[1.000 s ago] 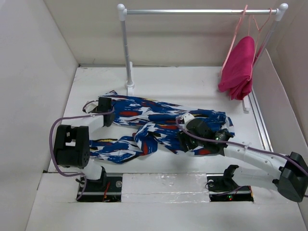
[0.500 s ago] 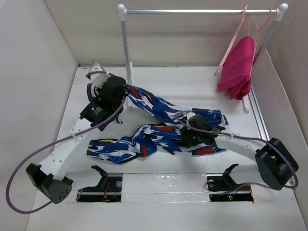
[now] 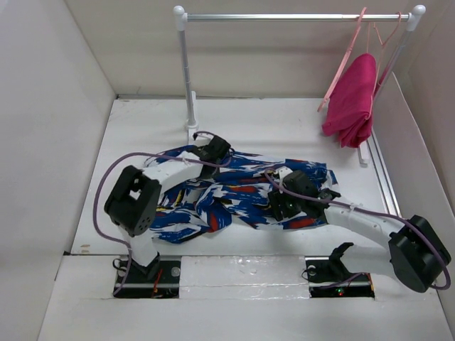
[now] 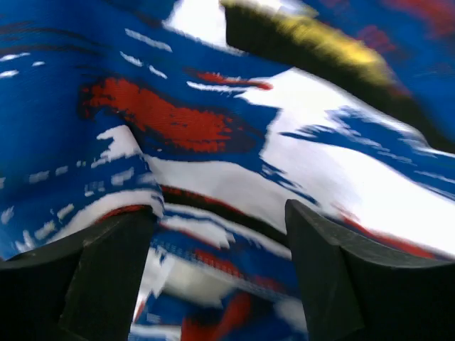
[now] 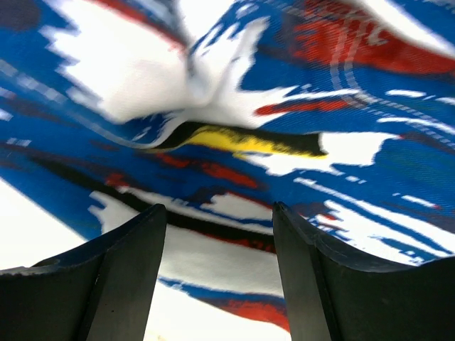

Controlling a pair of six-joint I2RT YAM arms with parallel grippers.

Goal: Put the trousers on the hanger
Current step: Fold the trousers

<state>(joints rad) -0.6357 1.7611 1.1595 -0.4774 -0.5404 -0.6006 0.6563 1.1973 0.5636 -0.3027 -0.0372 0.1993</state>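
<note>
My left pincer point(image 3: 213, 150) and right pincer point(image 3: 281, 206) gape wide over blue-white-red print trousers point(image 3: 234, 190), lying left-to-right. The thin light-pink plastic hanger point(image 3: 346, 57) hangs back-right; right arm nearer.

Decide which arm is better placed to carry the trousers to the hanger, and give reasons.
Right, probably. The right arm rests on the trousers on the side nearer the hanger, which hangs at the right end of the rail; the left arm lies farther away.

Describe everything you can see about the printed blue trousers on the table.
The soft cloth trousers in a blue, white and red print with yellow bits lie crumpled and folded across the white table, legs bunched leftward. The left gripper and right gripper sit right at the cloth, jaws open.
</note>
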